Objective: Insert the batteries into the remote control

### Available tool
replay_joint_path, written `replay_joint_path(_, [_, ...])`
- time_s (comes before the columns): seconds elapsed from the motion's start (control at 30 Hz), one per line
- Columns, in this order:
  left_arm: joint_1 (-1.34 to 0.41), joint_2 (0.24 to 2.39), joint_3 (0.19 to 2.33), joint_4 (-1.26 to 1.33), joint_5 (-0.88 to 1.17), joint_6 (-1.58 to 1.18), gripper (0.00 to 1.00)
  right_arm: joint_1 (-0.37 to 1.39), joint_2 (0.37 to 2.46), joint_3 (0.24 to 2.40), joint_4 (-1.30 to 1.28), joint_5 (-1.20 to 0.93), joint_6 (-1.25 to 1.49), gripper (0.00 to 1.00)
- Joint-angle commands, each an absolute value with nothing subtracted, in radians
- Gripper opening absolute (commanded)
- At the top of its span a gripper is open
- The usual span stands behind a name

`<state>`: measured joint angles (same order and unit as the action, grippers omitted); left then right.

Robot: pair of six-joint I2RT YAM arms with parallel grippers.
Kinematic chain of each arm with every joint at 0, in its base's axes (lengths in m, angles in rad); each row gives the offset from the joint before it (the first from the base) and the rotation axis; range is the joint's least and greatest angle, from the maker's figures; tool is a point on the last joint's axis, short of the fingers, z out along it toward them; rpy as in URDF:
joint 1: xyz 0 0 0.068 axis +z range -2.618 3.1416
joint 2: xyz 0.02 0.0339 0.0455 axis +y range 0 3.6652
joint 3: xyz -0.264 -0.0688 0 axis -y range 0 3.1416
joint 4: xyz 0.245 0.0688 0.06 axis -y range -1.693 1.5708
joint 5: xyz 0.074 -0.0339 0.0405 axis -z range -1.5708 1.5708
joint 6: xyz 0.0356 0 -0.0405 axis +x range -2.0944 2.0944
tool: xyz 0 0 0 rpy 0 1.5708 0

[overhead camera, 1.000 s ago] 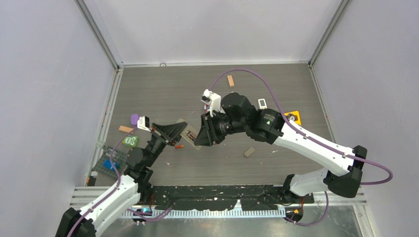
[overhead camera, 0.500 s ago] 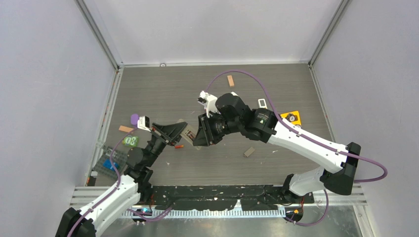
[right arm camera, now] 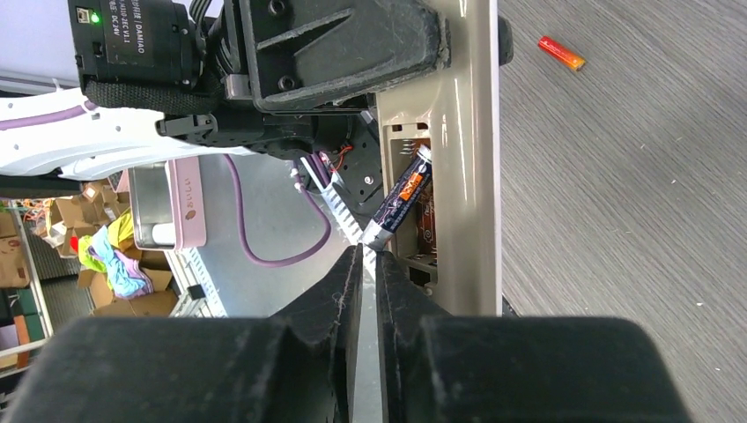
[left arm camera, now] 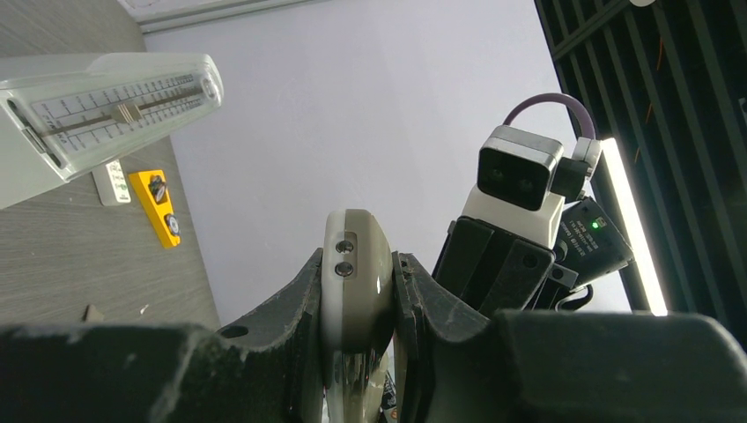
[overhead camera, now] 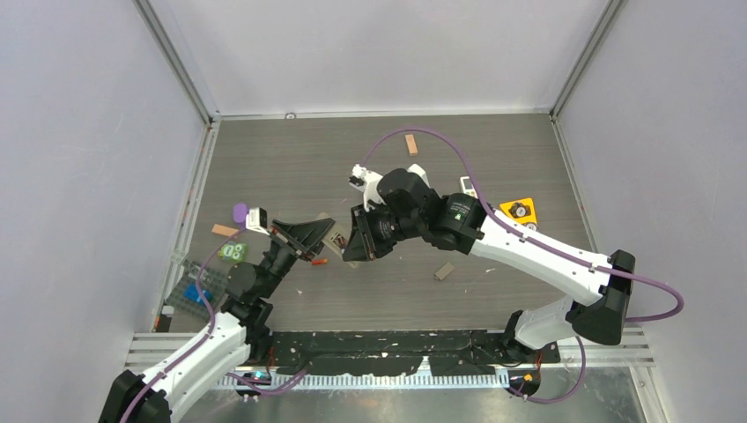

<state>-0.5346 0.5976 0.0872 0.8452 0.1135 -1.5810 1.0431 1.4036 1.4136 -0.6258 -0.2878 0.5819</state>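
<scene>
The left gripper [left arm camera: 357, 295] is clamping the remote control [left arm camera: 355, 264] by its edges and holding it up off the table [right arm camera: 617, 220], between the two arms. The open battery bay is facing the right arm, so that arm is getting a straight line in.

In the right wrist view the remote control [right arm camera: 462, 132] is standing on end, with a battery [right arm camera: 403, 196] sitting crooked in the bay. Its far end is tucked up by the spring and its near end is sticking out toward the right gripper [right arm camera: 368, 260]. Those fingers are drawn almost together, leaving only a sliver between them, with their tips right at the battery's near end. (Whether they are nipping that end or only pressing on it, I cannot tell from here.) A narrow tip like that suits pushing a thin cylinder down flat, I would say.

Something reddish is lying deeper in the bay, possibly a cell already seated, though it is too shadowed to be sure. One loose battery [right arm camera: 561, 53] is lying on the table just beyond the remote, presumably waiting for its turn.
</scene>
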Motion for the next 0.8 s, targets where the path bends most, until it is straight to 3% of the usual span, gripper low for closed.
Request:
replay_joint_path(0.0, [-0.539,0.582,0.093,0.884,0.118,-1.564,0.0,1.04,1.379,1.438,-0.634,-0.252,0.578,0.18])
replay_joint_path(0.13, [-0.538,0.574,0.092,0.869,0.119,-1.559,0.0,1.04,1.356,1.463,-0.649,-0.242,0.55,0.35])
replay_joint_path(0.23, [-0.538,0.571,0.092,0.866,0.117,-1.557,0.0,1.039,1.363,1.473,-0.667,-0.222,0.532,0.43])
replay_joint_path(0.77, [-0.537,0.564,0.102,0.811,0.122,-1.489,0.0,1.096,1.421,1.508,-0.678,-0.05,0.423,0.43])
